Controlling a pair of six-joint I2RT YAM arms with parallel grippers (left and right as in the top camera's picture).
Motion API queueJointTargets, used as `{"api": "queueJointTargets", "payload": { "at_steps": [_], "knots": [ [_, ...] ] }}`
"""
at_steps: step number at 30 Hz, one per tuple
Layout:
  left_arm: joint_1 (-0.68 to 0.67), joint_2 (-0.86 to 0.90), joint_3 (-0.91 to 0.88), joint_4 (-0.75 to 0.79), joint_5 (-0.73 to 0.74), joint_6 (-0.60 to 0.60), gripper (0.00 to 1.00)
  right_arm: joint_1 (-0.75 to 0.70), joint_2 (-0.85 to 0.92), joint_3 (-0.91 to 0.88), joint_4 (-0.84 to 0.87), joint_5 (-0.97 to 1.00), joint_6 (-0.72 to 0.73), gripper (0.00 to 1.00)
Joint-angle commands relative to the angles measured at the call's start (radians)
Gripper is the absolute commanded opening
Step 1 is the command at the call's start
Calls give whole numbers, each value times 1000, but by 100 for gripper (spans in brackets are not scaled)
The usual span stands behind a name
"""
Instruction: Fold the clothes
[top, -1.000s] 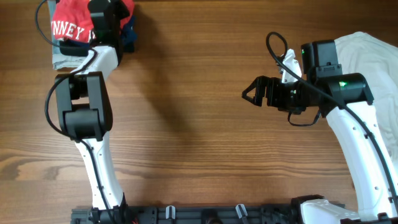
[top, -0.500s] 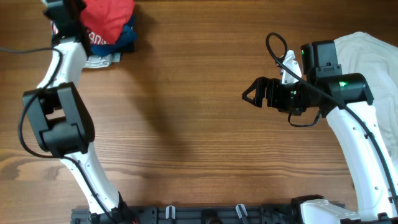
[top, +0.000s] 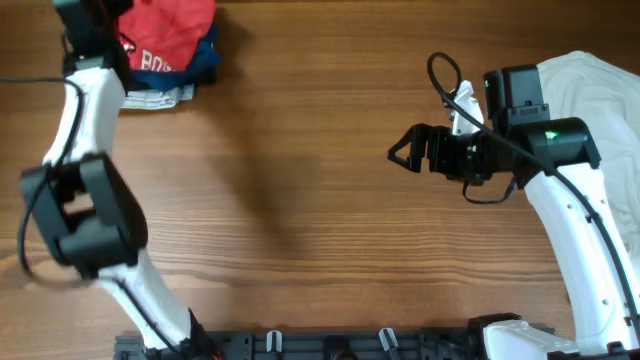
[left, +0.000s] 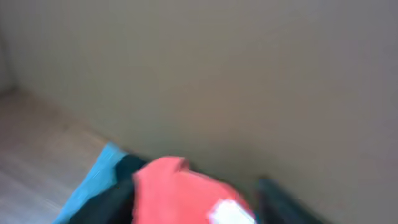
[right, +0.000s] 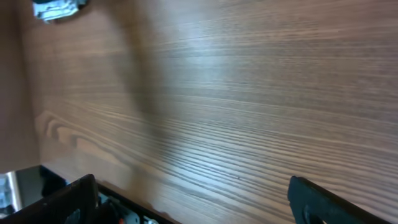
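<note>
1. Reading the print on the red T-shirt (top: 165, 35) gives little. A few white letters show on one fold, cut off by creases, and no whole word can be made out.
2. A small grey-white cloth (top: 158, 97) sticks out from under the near edge of the stack. It has dark marks on it, too small to read.
3. The red T-shirt lies folded on a stack of clothes at the far left corner of the table (top: 300, 200), on top of a dark blue garment (top: 205, 62). Folded like this, it has no clear long axis, and collar and hem cannot be told apart.
4. The white shirt (top: 600, 95) lies spread at the far right, running off the frame edge, with part of it hidden under the right arm.
5. The left gripper (top: 88, 22) is at the far left edge, just beside the red T-shirt on its left. The frame edge cuts off its fingers in the overhead view. The left wrist view is blurred, with the red T-shirt low in the picture. Its jaws are parted and hold no cloth.
6. The right gripper (top: 400, 152) hangs over bare wood right of the table's middle. It points left, away from the white shirt and well apart from it. Its fingers (right: 71, 198) stand wide apart with only wood grain between them, and they hold nothing.
</note>
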Motion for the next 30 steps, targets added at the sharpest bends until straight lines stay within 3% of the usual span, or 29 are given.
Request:
{"api": "queueJointTargets", "payload": {
  "at_steps": [1, 7, 12, 14, 17, 22, 25, 30],
  "knots": [
    [-62, -269, 3, -195, 171, -2, 100, -3, -8, -9, -5, -112, -10, 93],
    [-122, -631, 3, -759, 362, -2, 100, -3, -34, -8, -17, -290, -25, 91],
    [-129, -926, 3, -1162, 425, -1, 100, -3, -190, 2, -48, -269, -25, 88],
    [-149, -1011, 1, -1329, 425, -1, 100, -3, -310, 2, -97, -167, -17, 88],
    [-217, -1147, -56, -1428, 425, 6, 100, -3, -526, 2, -227, 58, 38, 87],
    [-256, -1357, -271, -1468, 444, 6, 100, -3, -819, 2, -332, 180, 61, 88],
    [-256, -1526, -450, -1444, 459, 1, 100, -3, -946, 1, -342, 326, 83, 99],
    [-256, -1752, -602, -1367, 433, -1, 100, -3, -1000, -9, -345, 566, 354, 100]
  ]
}}
